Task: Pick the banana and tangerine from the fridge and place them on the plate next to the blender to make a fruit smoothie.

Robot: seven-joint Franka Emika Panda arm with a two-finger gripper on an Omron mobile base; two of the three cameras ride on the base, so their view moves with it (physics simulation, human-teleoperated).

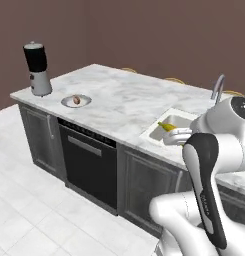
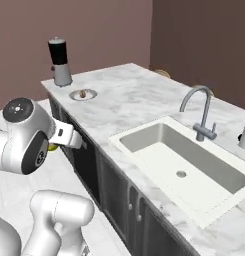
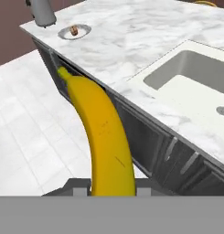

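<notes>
A: Banana (image 3: 102, 137)?
B: Clamped in the gripper (image 3: 112, 189), sticking out lengthwise past the fingers, off the counter's (image 1: 129, 97) front edge, over the floor.
A: Plate (image 1: 76, 101)?
B: On the counter, just beside the blender (image 1: 38, 69). A small brownish round thing (image 1: 76, 100) sits in it, prob. the tangerine, can't tell for sure.
A: Sink (image 2: 186, 172)?
B: Basin is set in the counter, well apart from the plate, w/ the faucet (image 2: 201, 112) at its back rim.

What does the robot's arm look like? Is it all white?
Mostly white: the smooth, rounded white arm has fat tube-shaped links, a long black band down one link, and a round dark grey joint cap with small pale markings. No loose cables show. The hand piece is white and boxy.
</notes>
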